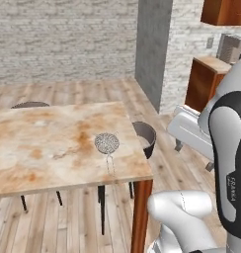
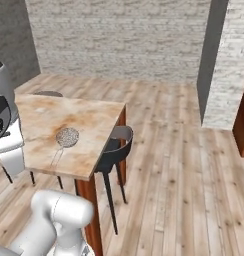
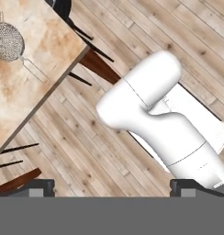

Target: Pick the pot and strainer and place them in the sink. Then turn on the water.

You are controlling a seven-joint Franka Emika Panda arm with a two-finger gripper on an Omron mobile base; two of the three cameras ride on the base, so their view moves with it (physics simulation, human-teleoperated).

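Lying on the marble-patterned table (image 1: 48, 143) in the left base view, the strainer (image 1: 107, 143) is seen mesh bowl toward the far side, thin wire handle running toward the near table edge. A dark chair (image 1: 145, 137) is tucked just past the table's right edge, beside the strainer. The white arm (image 1: 226, 148) rises at the right, well apart from the strainer.

In the right base view the strainer (image 2: 67, 137) is seen on the same table (image 2: 89, 120), near its right half, handle pointed at the near edge. The dark chair (image 2: 116, 145) is set against the table's right side. Wooden floor (image 2: 174, 165) is spread beyond.

In the hand view the gripper (image 3: 112, 187) is seen spread wide, its two dark fingertips (image 3: 38, 187) set far apart at the bottom, nothing pinched between them. The strainer (image 3: 8, 42) is seen far off at upper left of the gripper, on the table (image 3: 26, 96), well apart from the fingertips. Wooden floor (image 3: 86, 156) lies directly ahead of the gripper.
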